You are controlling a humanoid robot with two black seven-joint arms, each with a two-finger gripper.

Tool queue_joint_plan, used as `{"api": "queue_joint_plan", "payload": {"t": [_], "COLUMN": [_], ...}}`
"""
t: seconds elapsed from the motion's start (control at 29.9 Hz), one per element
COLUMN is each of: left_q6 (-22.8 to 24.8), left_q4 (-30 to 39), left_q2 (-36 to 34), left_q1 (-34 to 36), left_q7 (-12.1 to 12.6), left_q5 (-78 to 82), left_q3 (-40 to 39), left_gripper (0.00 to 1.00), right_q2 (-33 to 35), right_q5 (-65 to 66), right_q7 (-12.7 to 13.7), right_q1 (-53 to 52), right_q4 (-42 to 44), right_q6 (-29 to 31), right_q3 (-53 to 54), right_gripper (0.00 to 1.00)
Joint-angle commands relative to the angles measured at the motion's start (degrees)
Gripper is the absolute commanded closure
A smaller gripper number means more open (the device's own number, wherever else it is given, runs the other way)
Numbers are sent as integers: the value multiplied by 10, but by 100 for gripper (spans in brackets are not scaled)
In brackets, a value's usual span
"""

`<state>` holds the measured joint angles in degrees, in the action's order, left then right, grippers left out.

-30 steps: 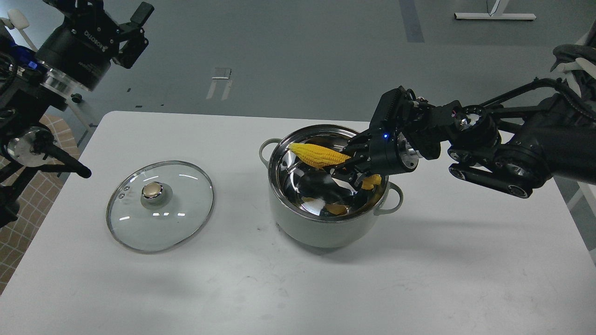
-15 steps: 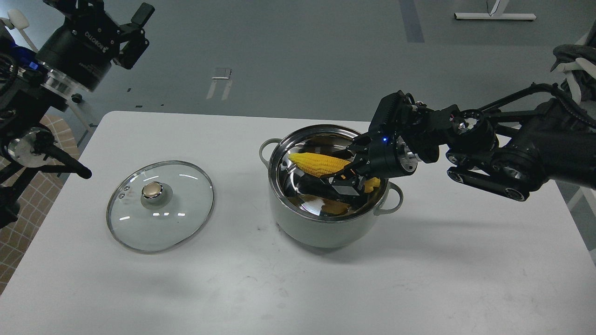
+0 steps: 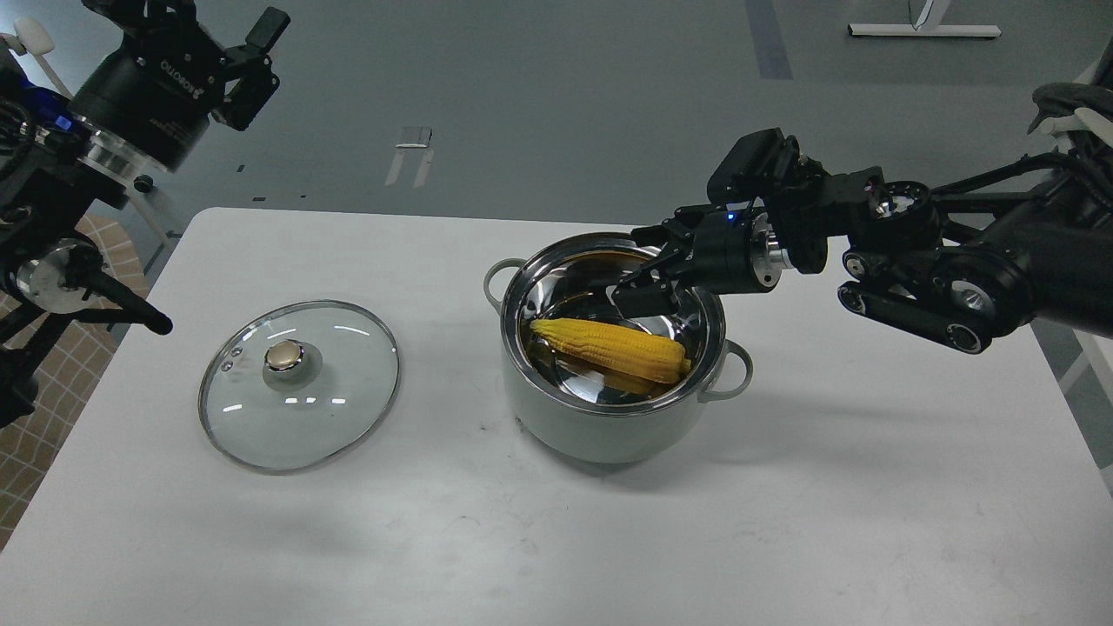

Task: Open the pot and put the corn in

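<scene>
The pale grey-green pot (image 3: 609,435) stands open in the middle of the white table. The yellow corn cob (image 3: 609,346) lies inside it on the steel bottom, tapered end to the left. The glass lid (image 3: 300,384) with its gold knob (image 3: 283,355) lies flat on the table to the pot's left. My right gripper (image 3: 642,268) is open and empty, just above the pot's far right rim, apart from the corn. My left gripper (image 3: 252,52) is raised at the top left, off the table, fingers spread and empty.
The white table (image 3: 783,522) has its back edge just behind the pot and its right edge under my right arm. Beyond it is grey floor with a white stand base (image 3: 923,29) far off.
My right gripper let go of the corn, which dropped to the pot's bottom. The gripper rose and drew back to the upper right. The left arm barely moved.
</scene>
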<state>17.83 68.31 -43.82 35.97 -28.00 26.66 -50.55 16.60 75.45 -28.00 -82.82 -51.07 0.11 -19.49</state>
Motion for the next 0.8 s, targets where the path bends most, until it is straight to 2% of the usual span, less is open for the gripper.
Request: {"api": "queue_joint_plan", "payload": {"t": [0.0, 0.13, 0.33, 0.4, 0.43, 0.5, 0.57, 0.6, 0.63, 0.7, 0.77], "left_q6": [-27, -60, -56, -48, -33, -11, 43, 56, 79, 94, 102], "left_q4": [-4, -5, -55, -84, -100, -117, -151, -158, -167, -172, -175], "left_q2": [8, 22, 50, 81, 100, 113, 127, 131, 139, 151, 166], "left_q1": [0, 1, 6, 9, 9, 9, 8, 9, 9, 9, 9], "left_q7": [0, 0, 3, 33, 56, 83, 137, 145, 146, 141, 118], "left_q5": [1, 0, -1, -2, -5, -4, -8, -10, -11, -11, -11], "left_q3": [-2, -3, -1, -2, -2, -2, -2, -4, -4, -4, -9], "left_gripper": [2, 2, 2, 2, 2, 2, 2, 2, 2, 2, 2], "right_q2": [4, -3, -30, -35, -33, -32, -32, -31, -31, -30, -31], "right_q5": [-67, -137, -225, -241, -256, -279, -340, -358, -390, -423, -459], "right_q7": [0, 0, 0, 0, 0, 0, 0, 0, 0, 0, 0], "right_q1": [19, 63, 143, 161, 173, 189, 218, 223, 234, 245, 260], "right_q4": [61, 125, 183, 196, 196, 193, 180, 176, 170, 165, 163], "right_q6": [-16, -52, -68, -64, -60, -54, -28, -17, 7, 35, 75], "right_q3": [70, 152, 294, 321, 335, 350, 385, 396, 419, 437, 461], "right_gripper": [0, 0, 0, 0, 0, 0, 0, 0, 0, 0, 0]}}
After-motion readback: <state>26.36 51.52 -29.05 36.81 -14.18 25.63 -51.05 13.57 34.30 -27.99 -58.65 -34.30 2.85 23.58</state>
